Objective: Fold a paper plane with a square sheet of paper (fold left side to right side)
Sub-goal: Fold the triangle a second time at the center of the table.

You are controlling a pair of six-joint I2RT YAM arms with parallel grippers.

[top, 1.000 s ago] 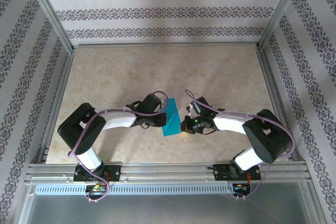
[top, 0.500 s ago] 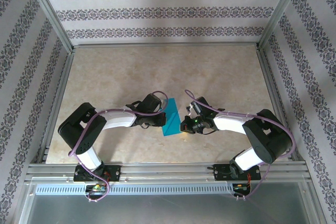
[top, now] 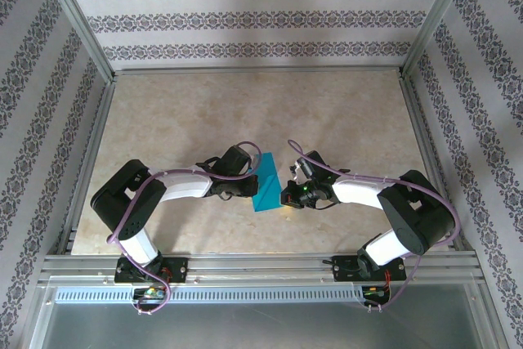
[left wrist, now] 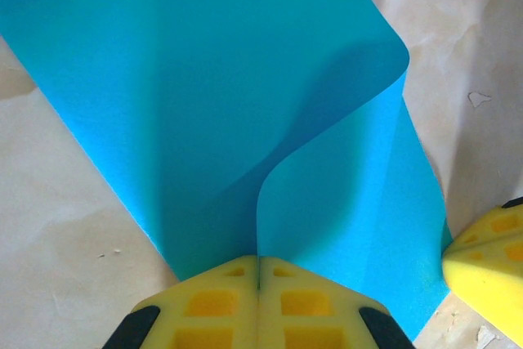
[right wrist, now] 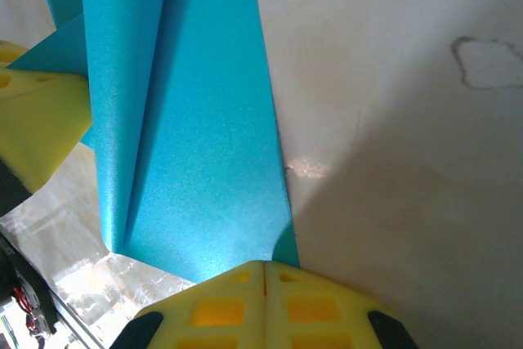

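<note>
Since nothing has budged in the last second, I'd say the fold is paused partway. The square sheet of paper (top: 266, 181) sits mid-table (top: 245, 104), a bit toward the near side, with its left flap curled over but not creased. The left gripper (left wrist: 259, 288) and right gripper (right wrist: 263, 292) are both pinched tight on its edges. No containers here to report.

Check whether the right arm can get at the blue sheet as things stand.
Looks like yes: the right gripper is shut on the sheet at its near edge, nothing between. The left gripper pinches a curled flap alongside, not blocking.
</note>
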